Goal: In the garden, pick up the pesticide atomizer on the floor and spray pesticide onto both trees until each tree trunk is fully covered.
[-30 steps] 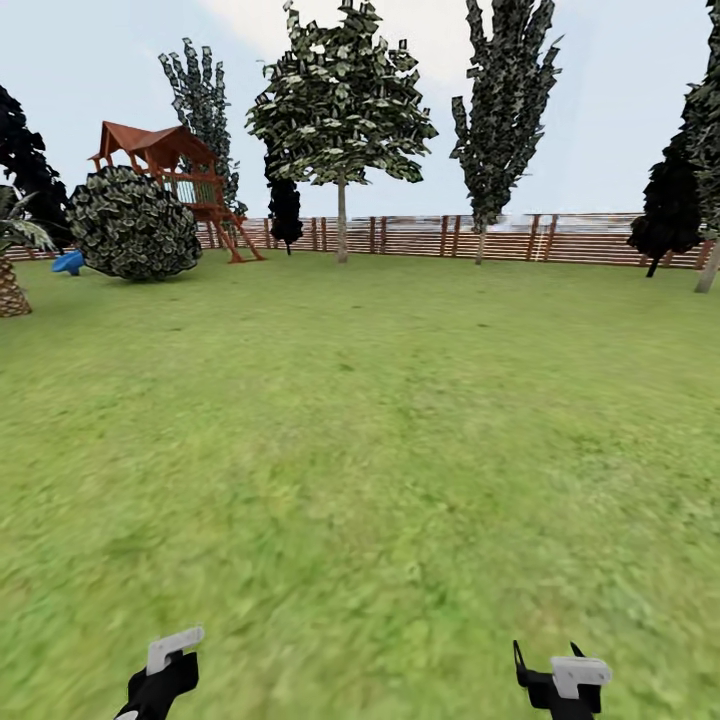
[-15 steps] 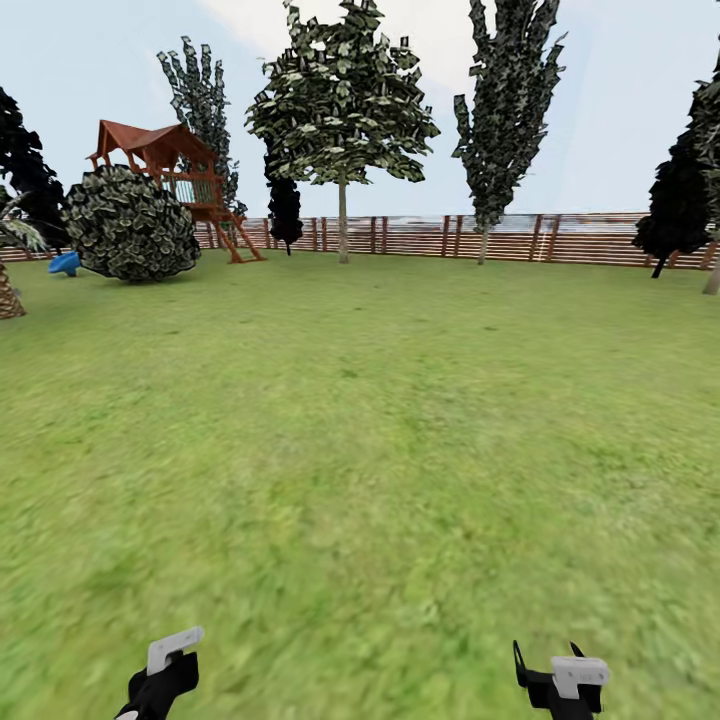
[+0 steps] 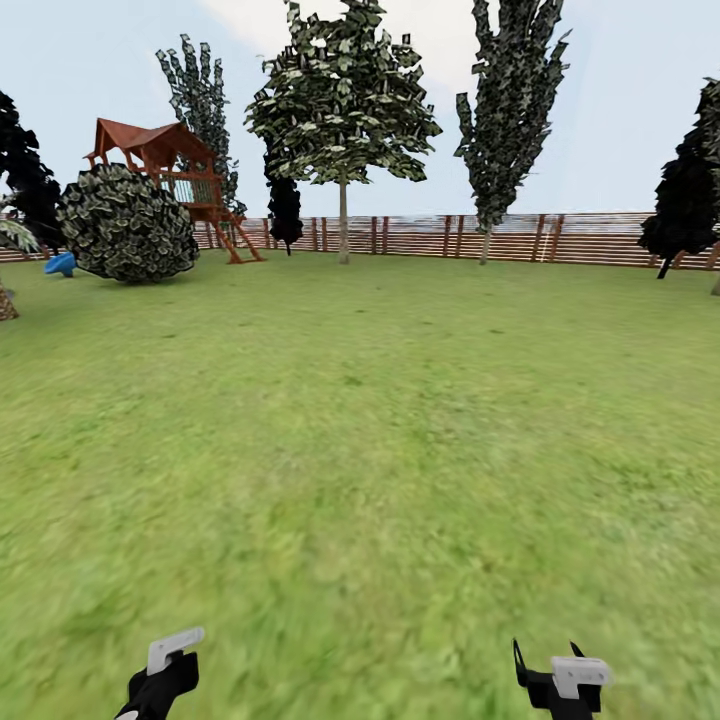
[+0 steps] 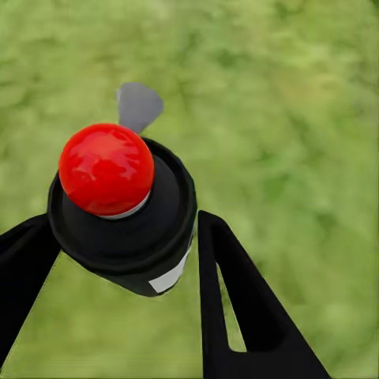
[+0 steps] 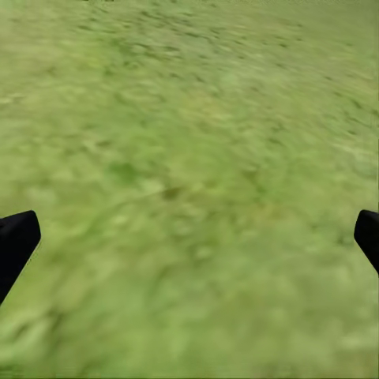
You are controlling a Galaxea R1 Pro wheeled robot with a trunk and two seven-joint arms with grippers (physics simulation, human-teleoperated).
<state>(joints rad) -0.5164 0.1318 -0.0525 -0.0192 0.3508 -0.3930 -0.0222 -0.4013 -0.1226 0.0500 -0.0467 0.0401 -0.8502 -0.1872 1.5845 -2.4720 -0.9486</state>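
Note:
In the left wrist view, the pesticide atomizer [image 4: 106, 170], black with a red ball on top and a pale strip on its side, sits between the two black fingers of my left gripper [image 4: 123, 229], which is shut on it above the grass. In the head view, my left gripper [image 3: 165, 665] hangs low over the floor [image 3: 360, 450] of mottled green lawn. My right gripper [image 3: 560, 680] is open and holds nothing, and its fingertips stand wide apart in the right wrist view [image 5: 193, 237]. Two tall trees [image 3: 342, 100] [image 3: 510, 100] with pale bare trunks stand far off by the fence.
A brown slatted fence [image 3: 590, 238] closes the far side of the lawn. At the far left are a round bush [image 3: 128, 222], a red-roofed wooden play tower [image 3: 165, 160] and a blue object [image 3: 60, 264]. Dark conifers [image 3: 685, 205] stand at the right.
The whole head view has crept forward. The things at the left edge have slid outward, and the palm trunk is almost out of the picture. Both arms hold their pose.

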